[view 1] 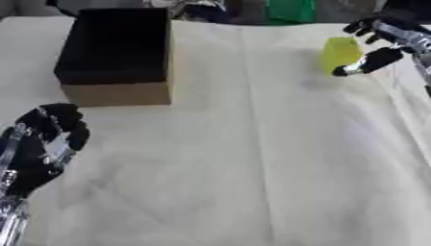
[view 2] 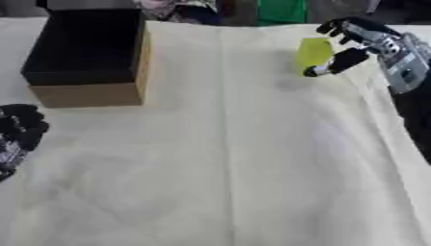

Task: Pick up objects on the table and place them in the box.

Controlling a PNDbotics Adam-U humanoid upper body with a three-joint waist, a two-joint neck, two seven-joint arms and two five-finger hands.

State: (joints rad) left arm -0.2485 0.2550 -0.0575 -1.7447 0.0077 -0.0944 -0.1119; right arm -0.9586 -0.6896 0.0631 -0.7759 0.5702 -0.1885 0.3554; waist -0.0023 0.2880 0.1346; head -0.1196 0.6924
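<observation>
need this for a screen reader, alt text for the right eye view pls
The robot's right hand reaches for a yellow-green block at the far right of a cream cloth. An open black-lined box sits far left; the left hand rests curled at the left edge.

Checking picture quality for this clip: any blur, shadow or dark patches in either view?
Left eye view: soft all over; yellow object and right hand smeared, faint shadow below them. Right eye view: the box interior is plain black, left hand cut by the edge.
</observation>
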